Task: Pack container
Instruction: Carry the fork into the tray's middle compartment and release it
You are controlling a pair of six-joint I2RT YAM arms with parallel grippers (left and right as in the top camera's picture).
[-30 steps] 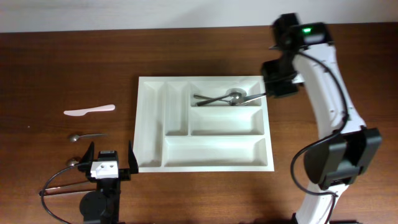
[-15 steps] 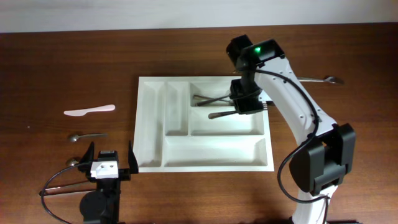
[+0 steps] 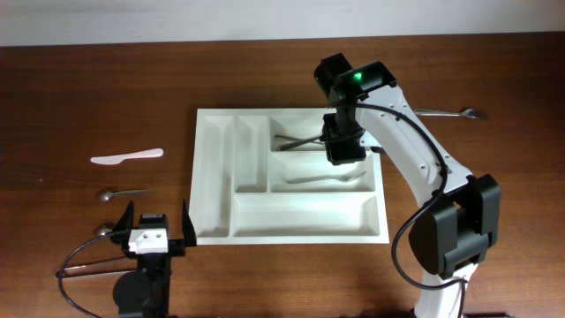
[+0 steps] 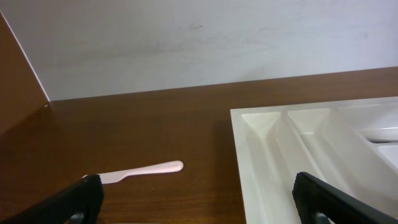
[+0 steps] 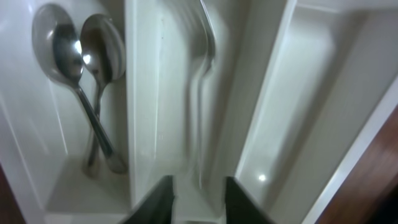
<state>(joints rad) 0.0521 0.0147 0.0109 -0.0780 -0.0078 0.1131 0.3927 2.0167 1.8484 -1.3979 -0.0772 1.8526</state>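
Since the frame 0.5 s back, the fork (image 3: 322, 179) has left the right jaws and now lies flat in the middle wide compartment of the container (image 3: 300, 215). The right arm (image 3: 402, 146) has shifted only slightly. It hangs over the divider between the container's top and middle wide compartments. 1.0 s back that arm stood beyond the container's right edge.

Jaw state:
- Right jaws: released and parted, with nothing between them. The wrist view shows the fork, blurred, beyond the gap.
- Left jaws: spread wide and empty, parked just off the container's lower-left corner.

Progress, as a judgement:
- Packed: 2 spoons (image 3: 305, 139) in the top wide compartment and 1 fork in the middle one.
- Outstanding: 1 long spoon (image 3: 446, 112) on the desk (image 3: 88, 88) right of the container. Left of the container are a pale plastic knife (image 3: 128, 157), a small spoon (image 3: 119, 193), 2 thin pieces and what looks like a further spoon bowl (image 3: 104, 230), partly hidden by the left arm.
- On this count, 3 of 9 visible pieces are stowed, so the task is under half done.

Container condition: it is a white, glossy plastic rectangle lying flat at the middle of the desk. It has sloped inner walls. The 2 narrow upright compartments on its left side and the bottom wide compartment are empty.
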